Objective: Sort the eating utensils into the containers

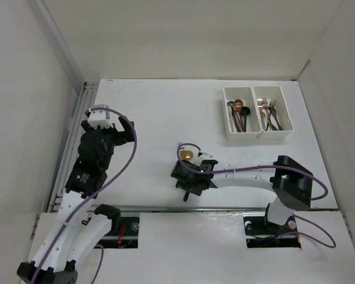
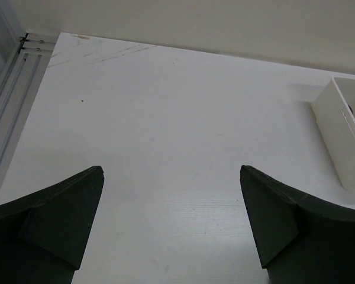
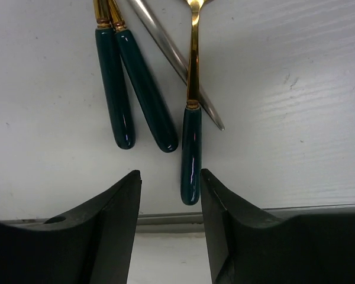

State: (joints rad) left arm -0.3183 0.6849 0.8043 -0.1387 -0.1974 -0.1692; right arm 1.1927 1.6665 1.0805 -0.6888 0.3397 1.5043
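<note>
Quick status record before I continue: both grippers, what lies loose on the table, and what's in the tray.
left gripper: open, nothing between its fingers, above the table
right gripper: open, jaws either side of the targeted utensil's handle end
targeted utensil: green handle, gold neck, lying on the table
other green-handled utensils: two, lying beside it
silver handle: crosses the targeted utensil's gold neck
tray: spoons in left compartment, forks in right

white table (image 1: 165, 118), pale walls (image 1: 23, 89), perhaps metal rail (image 1: 71, 155)
</note>
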